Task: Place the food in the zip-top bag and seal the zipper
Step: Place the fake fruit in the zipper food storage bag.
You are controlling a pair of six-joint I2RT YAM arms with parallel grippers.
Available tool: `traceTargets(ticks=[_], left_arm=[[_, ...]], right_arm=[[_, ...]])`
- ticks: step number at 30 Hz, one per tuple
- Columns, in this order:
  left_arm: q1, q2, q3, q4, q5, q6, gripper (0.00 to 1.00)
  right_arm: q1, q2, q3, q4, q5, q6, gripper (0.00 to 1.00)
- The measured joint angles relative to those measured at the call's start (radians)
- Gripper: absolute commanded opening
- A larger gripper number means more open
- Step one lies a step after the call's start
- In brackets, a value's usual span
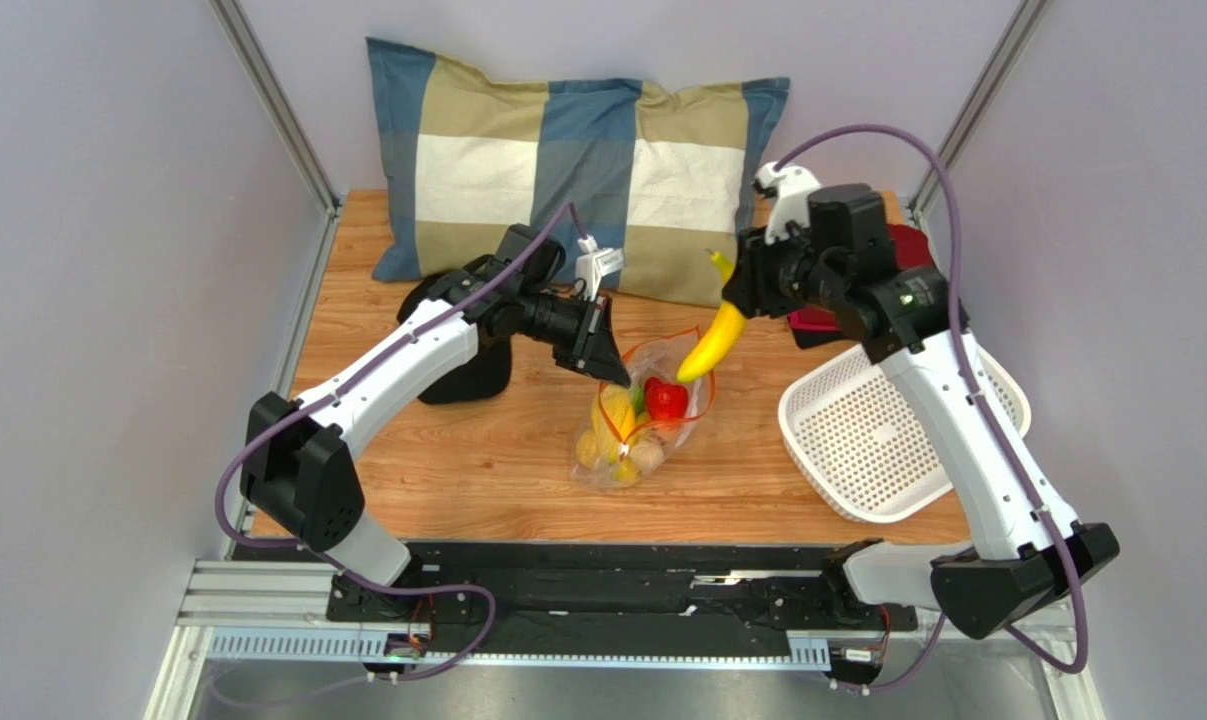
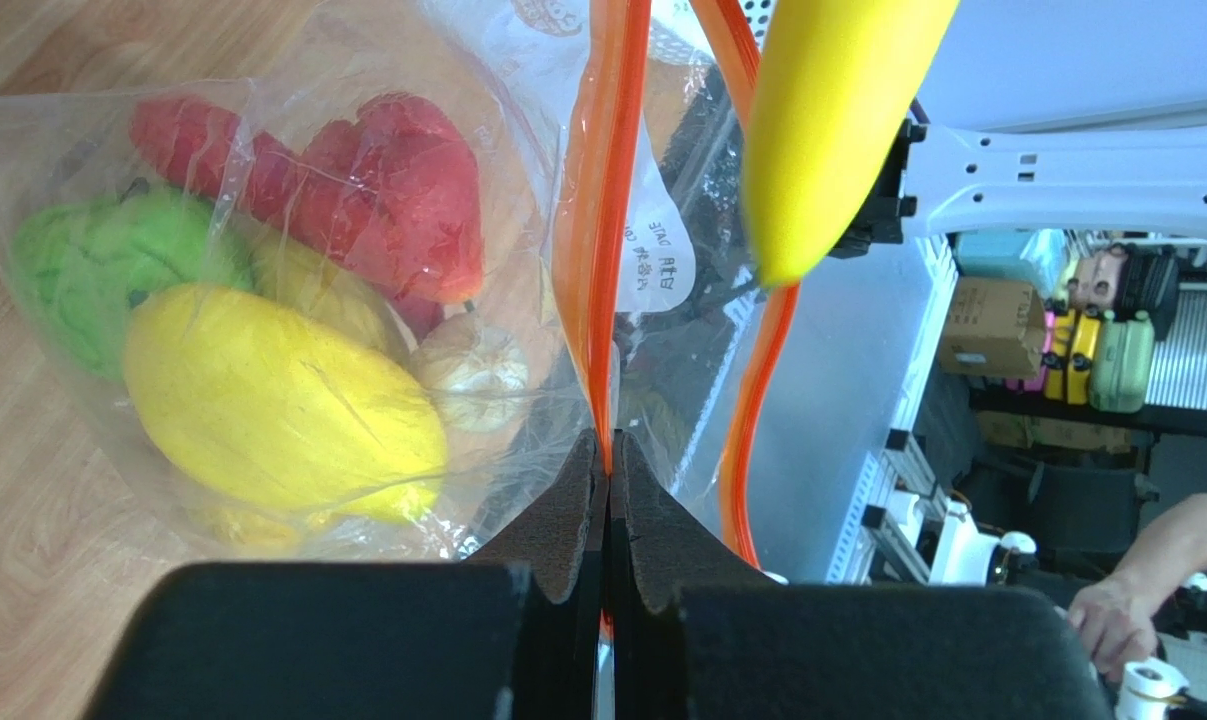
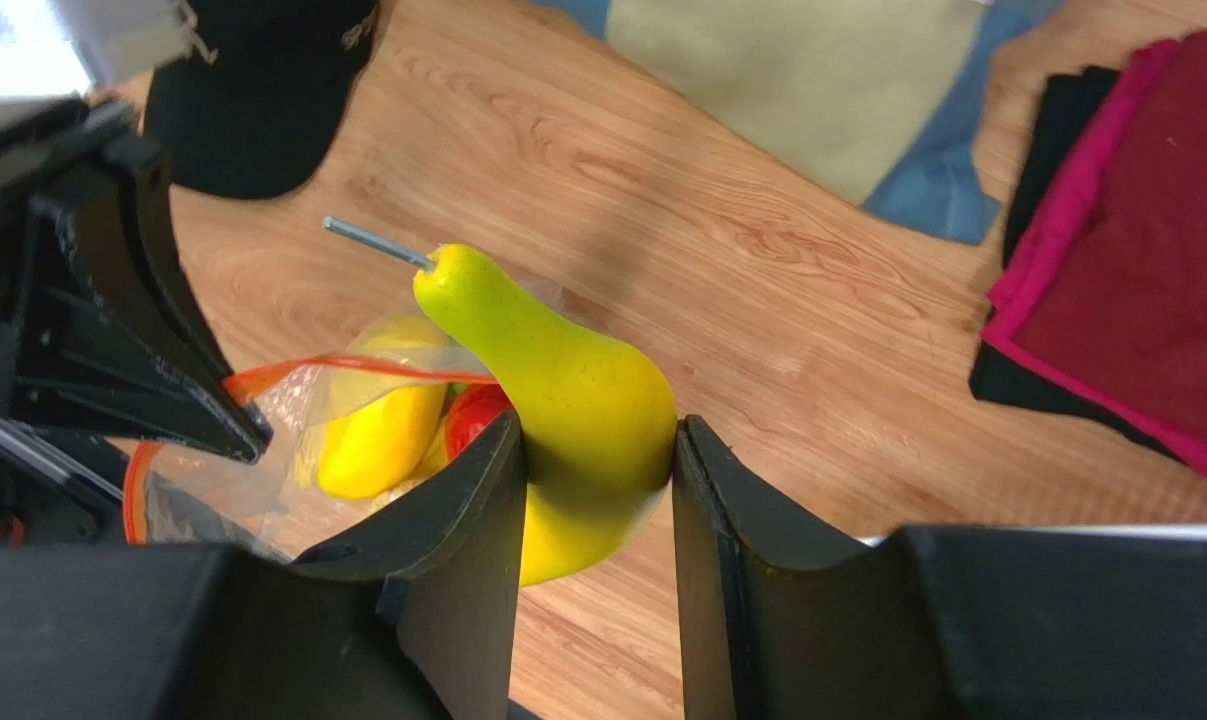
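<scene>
Banana (image 3: 564, 375) in the right hand (image 3: 597, 450), tip at the zip-top bag (image 2: 647, 255)'s mouth

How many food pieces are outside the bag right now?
1: the banana, held in the right gripper, its tip at the open mouth of the bag. I see none elsewhere, though some could be hidden.

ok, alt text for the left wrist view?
The left fingers are shut on the orange-red zipper of a clear zip-top bag; a yellow banana hangs at its open mouth. Red, green and yellow toy food lies inside, on a wooden table.
</scene>
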Motion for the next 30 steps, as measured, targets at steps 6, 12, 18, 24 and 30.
traceTargets(ticks=[6,12,18,24,30], left_arm=[[0.017,0.000,0.000,0.006,0.023,-0.024,0.00],[0.034,0.000,0.000,0.021,0.047,-0.051,0.00],[0.048,0.000,0.000,0.027,0.065,-0.063,0.00],[0.052,0.000,-0.002,0.029,0.074,-0.068,0.00],[0.055,0.000,-0.002,0.034,0.075,-0.071,0.00]], right_arm=[[0.202,-0.068,-0.188,0.155,0.076,-0.079,0.00],[0.296,-0.124,-0.364,0.315,0.105,-0.174,0.00],[0.319,-0.142,-0.491,0.398,0.053,-0.270,0.00],[0.320,-0.138,-0.493,0.410,0.021,-0.287,0.00],[0.324,-0.085,-0.468,0.393,-0.024,-0.290,0.02]])
